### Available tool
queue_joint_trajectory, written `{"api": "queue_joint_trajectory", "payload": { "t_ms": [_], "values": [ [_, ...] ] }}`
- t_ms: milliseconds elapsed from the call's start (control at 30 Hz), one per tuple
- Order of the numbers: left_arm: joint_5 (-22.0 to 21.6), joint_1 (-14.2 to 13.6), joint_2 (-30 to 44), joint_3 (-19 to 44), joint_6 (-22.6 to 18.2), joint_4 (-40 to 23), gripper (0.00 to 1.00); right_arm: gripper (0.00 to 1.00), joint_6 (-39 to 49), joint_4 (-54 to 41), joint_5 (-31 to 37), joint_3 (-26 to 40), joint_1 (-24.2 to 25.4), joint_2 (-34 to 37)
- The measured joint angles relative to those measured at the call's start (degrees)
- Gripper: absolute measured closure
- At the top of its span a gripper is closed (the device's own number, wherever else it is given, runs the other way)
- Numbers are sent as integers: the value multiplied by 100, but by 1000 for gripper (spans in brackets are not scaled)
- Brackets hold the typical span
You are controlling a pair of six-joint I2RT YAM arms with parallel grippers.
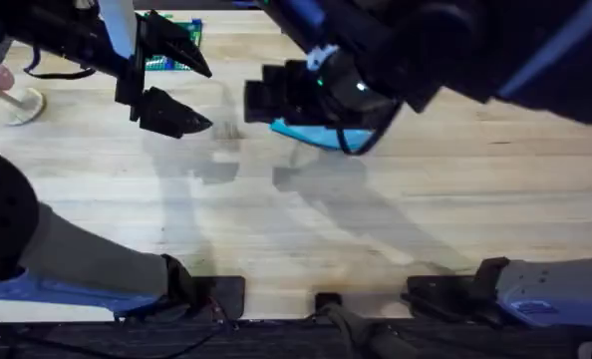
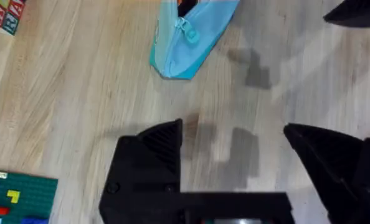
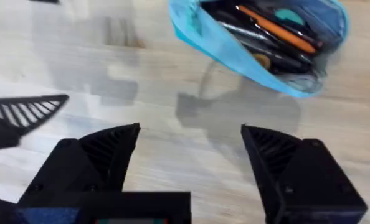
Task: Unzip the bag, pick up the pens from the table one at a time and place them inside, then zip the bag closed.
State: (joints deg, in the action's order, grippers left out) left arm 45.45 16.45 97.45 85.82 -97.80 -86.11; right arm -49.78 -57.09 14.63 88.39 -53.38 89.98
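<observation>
Pale wood worktop (image 1: pixel 306 219), bag (image 3: pixel 260 46) lying unzipped with pens (image 3: pixel 275 28) inside, both arms' fingers spread empty, so I'd pin one end and pull the zipper (image 2: pixel 189 32) slowly.

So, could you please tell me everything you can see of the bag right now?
The bag is a light blue pouch of soft-looking fabric lying on the pale wood table. In the right wrist view it gapes open, showing a dark lining with an orange pen and a black pen inside. In the left wrist view its closed end narrows, with a small teal zipper pull on the seam. Neither gripper touches it; the right arm partly covers it from overhead.
</observation>
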Motion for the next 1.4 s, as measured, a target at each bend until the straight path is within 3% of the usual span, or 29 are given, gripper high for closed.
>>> {"api": "queue_joint_trajectory", "payload": {
  "t_ms": [367, 900, 1400],
  "values": [
    [0, 0, 0, 0, -4, 0, 7, 5, -451, -345, 444, 1004, -292, 728],
    [0, 0, 0, 0, -22, -2, 7, 5, -1289, -443, 1008, 1024, -324, 936],
    [0, 0, 0, 0, -24, -2, 7, 3, -1495, -177, 1023, 1024, -289, 1858]
  ]
}}
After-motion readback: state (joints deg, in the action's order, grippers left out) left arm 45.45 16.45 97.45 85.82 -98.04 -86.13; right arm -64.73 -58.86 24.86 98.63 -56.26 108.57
